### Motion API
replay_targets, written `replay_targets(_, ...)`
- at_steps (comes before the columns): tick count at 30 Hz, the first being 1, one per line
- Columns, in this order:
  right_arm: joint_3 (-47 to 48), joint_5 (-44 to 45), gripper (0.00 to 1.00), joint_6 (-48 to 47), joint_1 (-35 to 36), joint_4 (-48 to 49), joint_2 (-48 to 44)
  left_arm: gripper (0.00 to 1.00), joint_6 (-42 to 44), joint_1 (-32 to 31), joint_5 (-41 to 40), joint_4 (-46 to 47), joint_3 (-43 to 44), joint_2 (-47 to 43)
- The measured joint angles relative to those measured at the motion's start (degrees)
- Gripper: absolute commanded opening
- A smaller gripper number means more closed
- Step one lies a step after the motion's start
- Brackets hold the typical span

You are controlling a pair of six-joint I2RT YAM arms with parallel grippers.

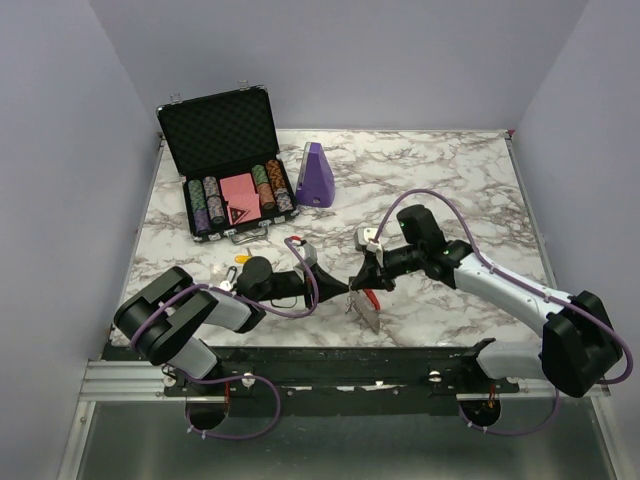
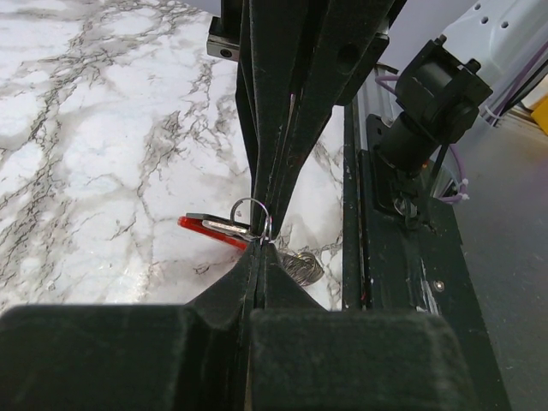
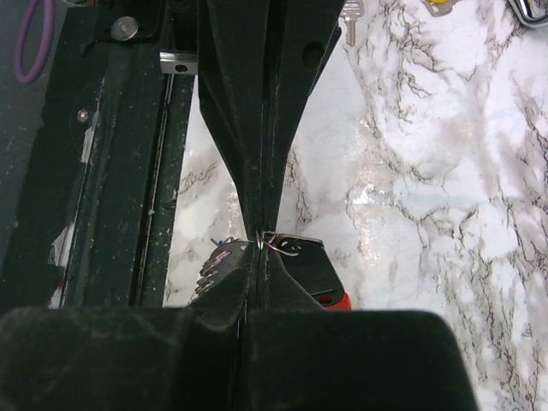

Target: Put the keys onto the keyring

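The keyring hangs just above the table between both grippers, with its red plastic arc (image 1: 372,298) and silvery chain part (image 1: 362,314). My left gripper (image 1: 345,288) is shut on the keyring's thin wire loop (image 2: 251,208); the red arc (image 2: 204,230) and chain coil (image 2: 303,268) show beside it. My right gripper (image 1: 359,283) meets it tip to tip and is shut on the same loop (image 3: 287,247), with a black flat piece (image 3: 315,267) and the chain (image 3: 211,266) beside it. A yellow-tagged key (image 1: 240,258) lies on the table at the left. A silvery key (image 3: 351,10) and a yellow-tagged key (image 3: 438,6) lie beyond.
An open black case of poker chips (image 1: 225,170) stands at the back left, with a purple wedge-shaped object (image 1: 317,175) next to it. The table's front edge and black rail (image 2: 377,257) run close by the grippers.
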Motion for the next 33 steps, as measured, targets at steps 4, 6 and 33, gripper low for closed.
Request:
replay_targets(4,0.04,0.02,0.0,-1.77,0.04,-0.76,0.0,0.13,0.0,0.0,-0.02,-0.24,-0.02,-0.02)
replay_targets(6,0.37,-0.02,0.0,-3.78,0.07,-2.05,0.0,0.35,-0.02,-0.02,-0.15,-0.37,-0.42,-0.39)
replay_targets(33,11.52,0.07,0.01,-56.61,0.52,-42.07,0.63,0.73,36.7,-5.6,0.44,-36.89,11.08,-18.25)
